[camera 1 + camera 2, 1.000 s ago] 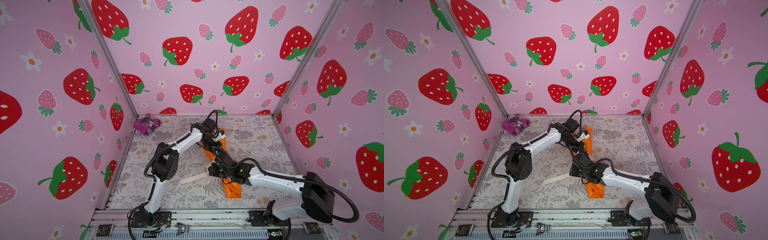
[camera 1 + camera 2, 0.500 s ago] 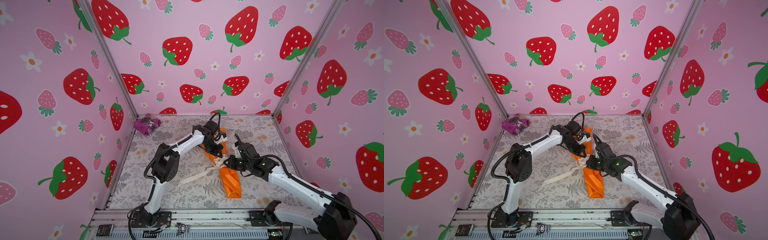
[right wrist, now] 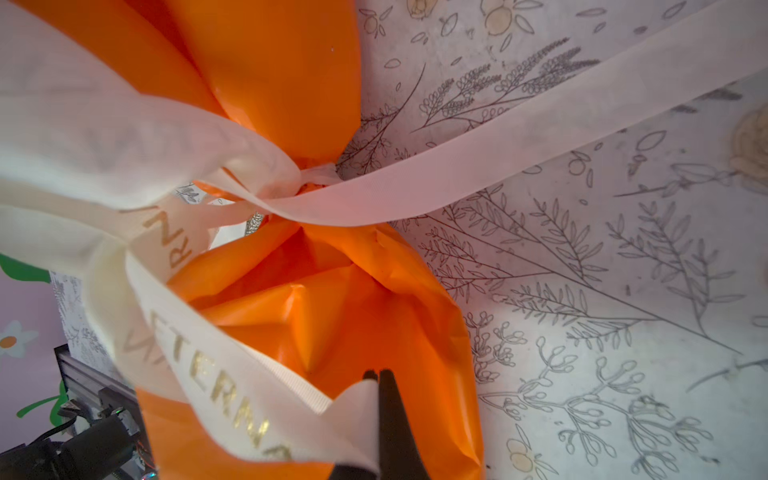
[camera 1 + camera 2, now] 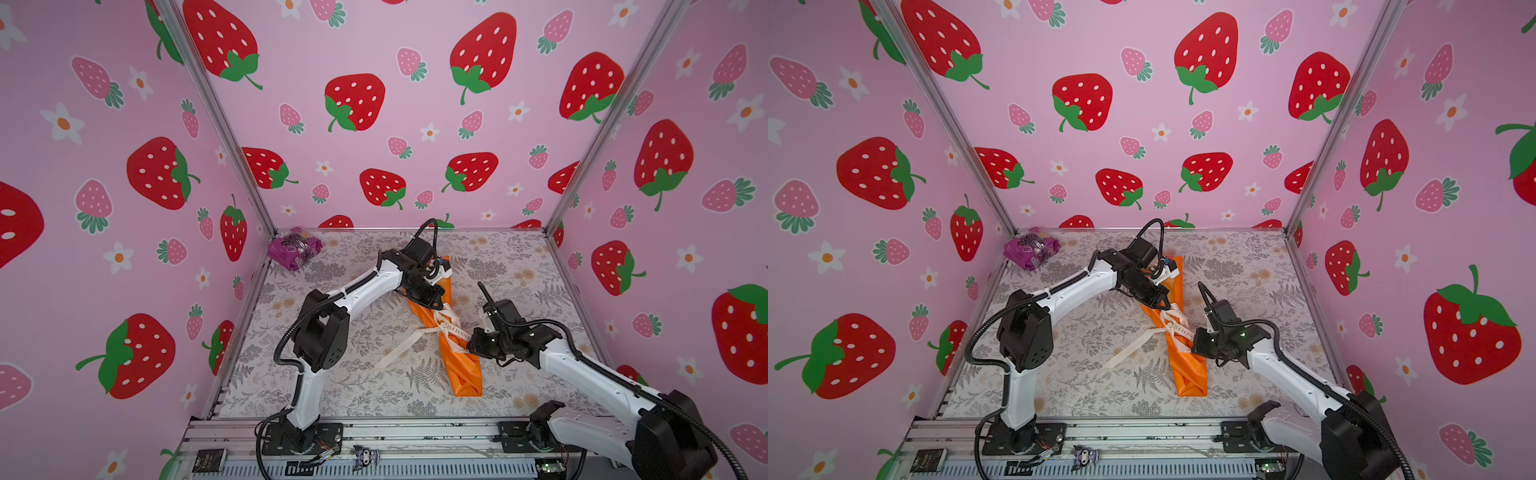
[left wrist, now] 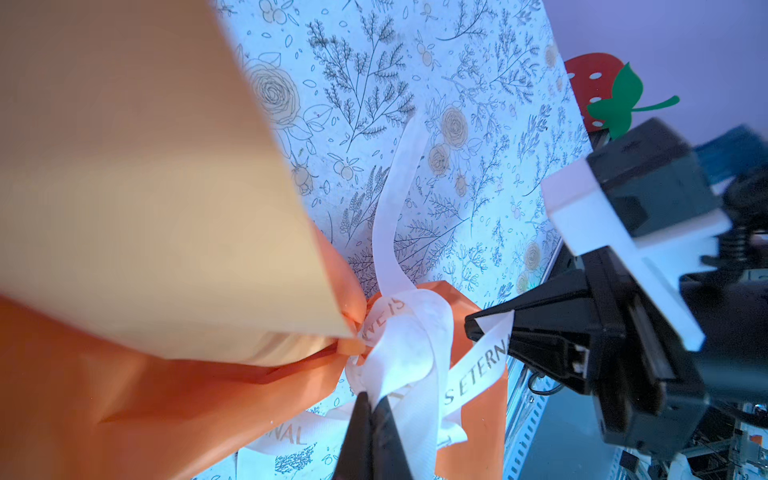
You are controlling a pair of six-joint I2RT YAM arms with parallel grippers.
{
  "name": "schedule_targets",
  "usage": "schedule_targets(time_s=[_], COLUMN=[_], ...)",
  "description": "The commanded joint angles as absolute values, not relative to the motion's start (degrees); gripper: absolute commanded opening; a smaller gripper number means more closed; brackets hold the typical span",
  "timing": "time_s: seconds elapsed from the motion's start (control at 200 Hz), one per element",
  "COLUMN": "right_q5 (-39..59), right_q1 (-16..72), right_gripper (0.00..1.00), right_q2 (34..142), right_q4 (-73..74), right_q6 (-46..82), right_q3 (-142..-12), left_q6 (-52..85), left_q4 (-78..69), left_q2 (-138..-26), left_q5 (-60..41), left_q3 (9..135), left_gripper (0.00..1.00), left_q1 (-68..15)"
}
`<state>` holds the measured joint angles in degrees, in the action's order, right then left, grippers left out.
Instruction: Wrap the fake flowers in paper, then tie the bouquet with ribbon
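Long paper-wrapped bouquet (image 4: 463, 368): bright orange outside, glossy, with pale cream-tan at the open end. Cream fabric ribbon (image 4: 401, 351) on it: gold capital lettering. Flat table cover (image 4: 374, 399): off-white, with grey line-drawn ferns and sprigs and pale yellow roses. Booth walls (image 4: 395, 50): pink, with red and pink strawberries, green leaves, and white flowers with orange centres. Crinkly packet (image 4: 294, 248), far left corner: purple with dark print. Left arm (image 4: 365, 289) and right arm (image 4: 582, 374): white shells, black joints.

Pink strawberry-print walls (image 4: 395, 54) enclose me at nine, twelve and three o'clock; my desk (image 4: 511, 266) wears grey floral paper.
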<state>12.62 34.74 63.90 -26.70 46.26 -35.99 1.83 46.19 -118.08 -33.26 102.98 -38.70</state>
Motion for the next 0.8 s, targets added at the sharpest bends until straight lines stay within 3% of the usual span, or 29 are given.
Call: schedule_targets(time_s=[0.0,0.535,0.795], right_q5=[11.75,4.56,5.32], right_q1=[34.07,30.74,30.67], right_gripper=[0.0,0.0,0.0], right_q2=[63.82,66.96,69.43], right_q4=[-27.33,-30.35,-29.02], right_q6=[44.7,40.31,39.73], right_q3=[-35.37,-33.07,-31.75], left_q6=[0.52,6.12,8.51], left_q4=[47.44,37.53,30.83], left_q2=[-118.7,-112.59,-107.68], left_q5=[-34.39,-21.71,-24.08], left_q3=[103.91,93.81,90.91], left_gripper=[0.0,0.0,0.0], left_q1=[-39.11,-39.1,-40.05])
